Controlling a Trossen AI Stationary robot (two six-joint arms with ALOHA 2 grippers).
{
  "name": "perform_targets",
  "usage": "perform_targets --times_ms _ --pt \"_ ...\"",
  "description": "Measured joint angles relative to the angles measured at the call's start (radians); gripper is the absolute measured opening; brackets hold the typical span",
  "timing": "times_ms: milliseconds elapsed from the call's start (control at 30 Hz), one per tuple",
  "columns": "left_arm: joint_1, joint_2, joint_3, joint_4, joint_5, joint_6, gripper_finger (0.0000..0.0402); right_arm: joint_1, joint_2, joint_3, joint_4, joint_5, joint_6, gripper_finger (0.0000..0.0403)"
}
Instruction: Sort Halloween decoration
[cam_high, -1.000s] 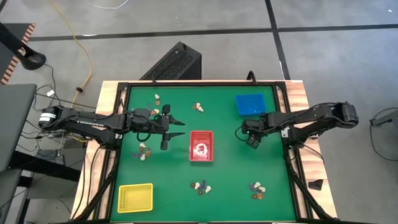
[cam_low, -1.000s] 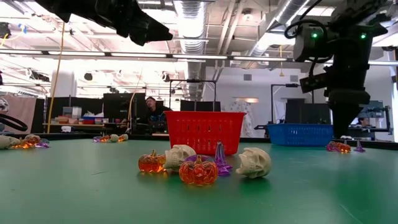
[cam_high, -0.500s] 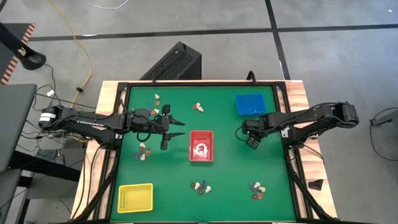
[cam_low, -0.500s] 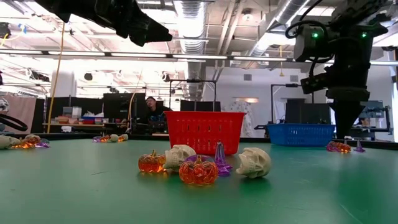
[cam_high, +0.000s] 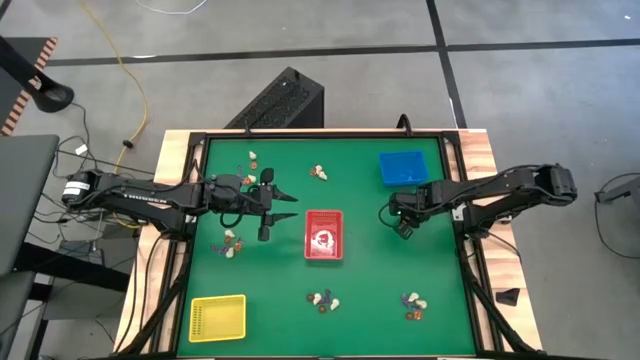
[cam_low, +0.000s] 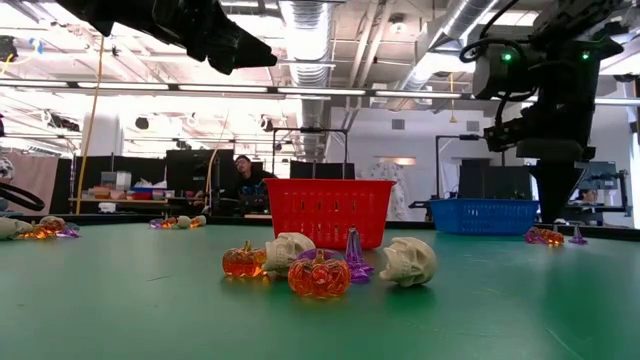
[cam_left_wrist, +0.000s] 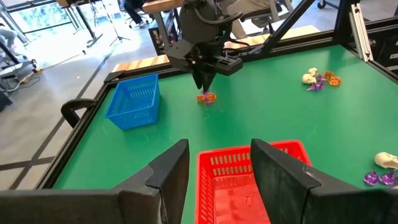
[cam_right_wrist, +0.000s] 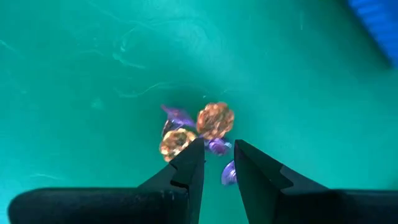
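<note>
High view: the right gripper (cam_high: 402, 226) hangs over the green table (cam_high: 360, 290), between the red tray (cam_high: 323, 235) at the middle and the blue tray (cam_high: 403, 168) near the far right corner. In the right wrist view its fingers (cam_right_wrist: 186, 171) stand slightly parted, holding nothing, pointed straight down at a small cluster of trinkets (cam_right_wrist: 196, 132): two orange pumpkins with purple pieces between and beside them. One purple piece lies in the gap between the fingertips.

The left gripper (cam_high: 272, 206) waits just left of the red tray, fingers partly open and empty; the left wrist view looks over the tray's rim toward the other arm.

Other groups of trinkets are scattered around: one beside the left gripper (cam_high: 230, 243), two near the far edge (cam_high: 253, 158) (cam_high: 319, 172), and two near the front edge (cam_high: 322, 299) (cam_high: 413, 304). In the low view the front group (cam_low: 330, 263) shows pumpkins, skulls and a purple piece before the red tray. A yellow tray (cam_high: 217, 318) sits in the near left corner, well apart from both arms. Nothing lies in the red tray.
</note>
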Motion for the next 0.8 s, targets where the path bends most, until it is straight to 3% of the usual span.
perform_targets --times_ms 533,800 --pt "0.000 0.000 0.000 0.000 0.000 0.000 0.0162 0.000 0.004 0.000 -0.004 0.000 0.179 0.0118" --pt "0.000 0.000 0.000 0.000 0.000 0.000 0.0162 -0.008 0.111 0.000 -0.004 0.000 0.206 0.0118"
